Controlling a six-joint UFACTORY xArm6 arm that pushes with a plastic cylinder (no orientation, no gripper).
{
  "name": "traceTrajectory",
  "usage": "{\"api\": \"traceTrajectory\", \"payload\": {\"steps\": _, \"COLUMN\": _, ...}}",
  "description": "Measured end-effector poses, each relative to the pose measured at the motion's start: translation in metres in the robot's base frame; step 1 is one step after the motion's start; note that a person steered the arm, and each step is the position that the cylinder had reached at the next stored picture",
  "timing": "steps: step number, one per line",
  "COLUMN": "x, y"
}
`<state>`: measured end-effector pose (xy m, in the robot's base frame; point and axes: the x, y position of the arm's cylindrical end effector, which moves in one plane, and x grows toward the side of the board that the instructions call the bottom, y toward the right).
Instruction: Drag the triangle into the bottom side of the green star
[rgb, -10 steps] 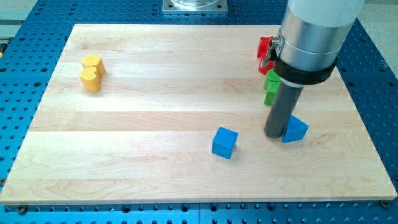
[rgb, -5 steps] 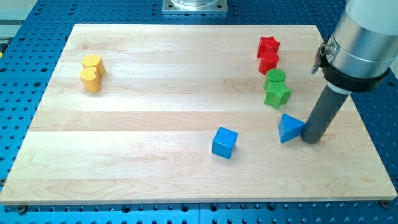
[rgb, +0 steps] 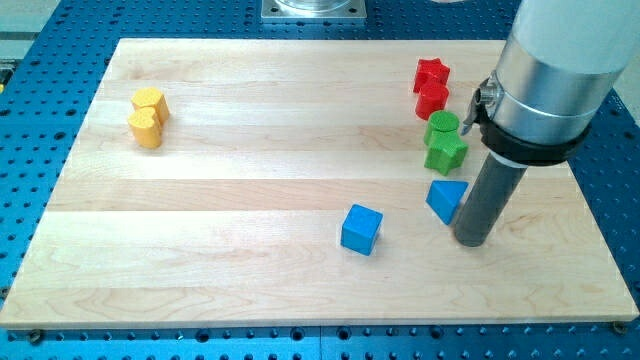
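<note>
on the wooden table (rgb: 250, 170), my tip (rgb: 472, 241) sits just right of and below the blue triangle block (rgb: 446, 199), which lies just below the green star block (rgb: 445, 153). a green round block (rgb: 442, 125) touches the star's top. the blue cube (rgb: 361, 229) lies left of the triangle.
</note>
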<state>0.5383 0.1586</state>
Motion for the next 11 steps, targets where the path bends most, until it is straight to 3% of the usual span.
{"api": "traceTrajectory", "payload": {"steps": 8, "x": -0.021, "y": -0.005}}
{"api": "traceTrajectory", "payload": {"steps": 10, "x": -0.024, "y": -0.048}}
{"api": "traceTrajectory", "payload": {"steps": 11, "x": -0.025, "y": -0.042}}
